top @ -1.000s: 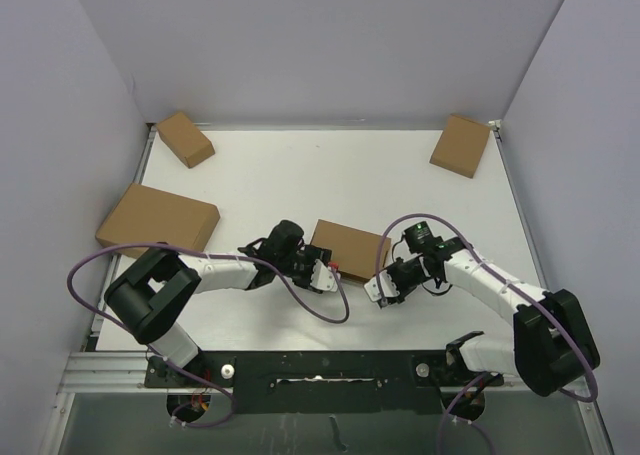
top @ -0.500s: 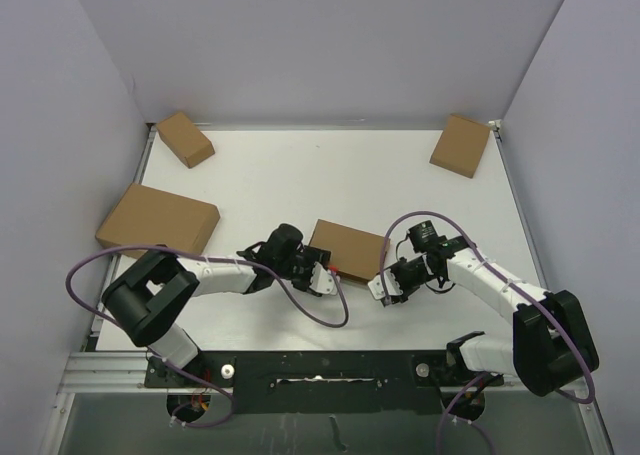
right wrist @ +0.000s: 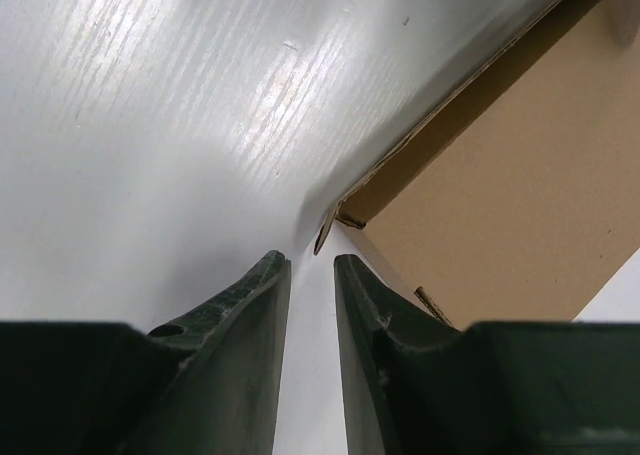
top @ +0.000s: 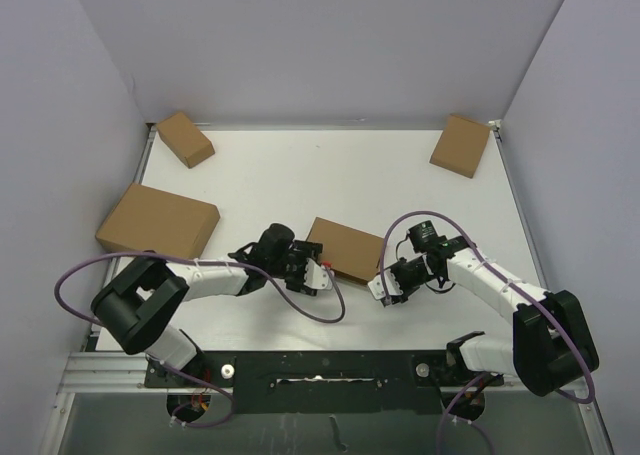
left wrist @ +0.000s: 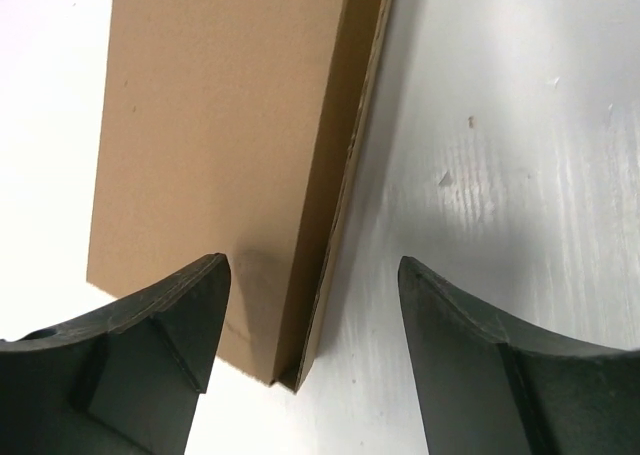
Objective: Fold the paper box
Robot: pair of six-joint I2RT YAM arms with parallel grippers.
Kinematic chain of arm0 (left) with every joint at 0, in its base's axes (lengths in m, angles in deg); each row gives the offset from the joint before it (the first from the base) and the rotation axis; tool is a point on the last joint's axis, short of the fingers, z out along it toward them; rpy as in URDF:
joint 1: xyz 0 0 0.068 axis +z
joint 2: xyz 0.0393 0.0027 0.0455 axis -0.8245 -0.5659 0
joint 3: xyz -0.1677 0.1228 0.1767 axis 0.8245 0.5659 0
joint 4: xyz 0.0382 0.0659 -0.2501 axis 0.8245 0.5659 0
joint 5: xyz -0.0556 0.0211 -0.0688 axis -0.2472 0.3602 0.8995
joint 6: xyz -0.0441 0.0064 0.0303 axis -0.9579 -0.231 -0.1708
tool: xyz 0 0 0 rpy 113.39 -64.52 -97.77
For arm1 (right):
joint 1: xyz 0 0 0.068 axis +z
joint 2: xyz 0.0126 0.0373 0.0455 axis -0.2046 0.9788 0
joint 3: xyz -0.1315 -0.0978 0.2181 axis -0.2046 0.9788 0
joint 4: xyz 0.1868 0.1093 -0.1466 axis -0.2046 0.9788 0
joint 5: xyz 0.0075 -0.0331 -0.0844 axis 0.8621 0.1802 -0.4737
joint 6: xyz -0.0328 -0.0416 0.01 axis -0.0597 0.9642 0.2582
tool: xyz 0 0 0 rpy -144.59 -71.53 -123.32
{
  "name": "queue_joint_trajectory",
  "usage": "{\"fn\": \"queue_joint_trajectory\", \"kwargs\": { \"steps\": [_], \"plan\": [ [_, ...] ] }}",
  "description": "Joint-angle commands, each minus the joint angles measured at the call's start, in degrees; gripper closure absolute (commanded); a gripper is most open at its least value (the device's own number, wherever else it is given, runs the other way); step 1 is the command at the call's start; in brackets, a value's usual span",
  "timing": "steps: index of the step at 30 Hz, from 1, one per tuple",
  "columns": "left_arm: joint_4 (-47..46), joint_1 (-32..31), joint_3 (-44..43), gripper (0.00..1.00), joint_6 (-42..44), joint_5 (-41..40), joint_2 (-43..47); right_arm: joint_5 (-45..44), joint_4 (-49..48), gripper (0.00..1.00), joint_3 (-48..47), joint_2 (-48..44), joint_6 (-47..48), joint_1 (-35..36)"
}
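Mid-desk (top: 300, 175), we see paper box (top: 349, 247) closed, apparently final tuck. Left end effector (top: 318, 275) open at corner; right end effector (top: 383, 290) near-shut, empty. Next: press seam.

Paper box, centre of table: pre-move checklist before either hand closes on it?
1. Paper box flat on table, lid down: ok.
2. Left hand open: ok.
3. Left hand straddles the box's near corner edge: ok.
4. Right hand open enough to take an edge: not ok, fingers nearly closed.
5. Right hand clear of box corner: ok, no contact visible.
6. Front flap tucked in fully: cannot tell.
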Motion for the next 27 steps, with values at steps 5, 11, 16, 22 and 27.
{"fn": "queue_joint_trajectory", "kwargs": {
  "steps": [5,11,16,22,27],
  "plan": [
    [-3.5,2.1,0.7,0.30,-1.4,-0.9,4.7,2.5,0.1,0.73,-1.1,-0.5,0.6,0.1],
    [-3.2,2.4,0.2,0.31,-0.9,-0.6,2.3,1.7,-2.1,0.71,-0.8,0.0,-1.1,1.6],
    [-3.7,2.4,-0.1,0.36,-0.9,-1.1,0.5,1.6,-3.2,0.70,-0.8,0.6,-2.0,2.4],
    [-4.5,2.4,-0.4,0.43,-1.0,-1.3,-1.3,1.9,-4.2,0.68,-0.7,1.0,-2.8,2.5],
    [-4.9,2.3,-0.4,0.53,-1.0,-1.8,-1.9,1.9,-5.0,0.68,-0.3,0.7,-3.0,2.7]
  ]
}}
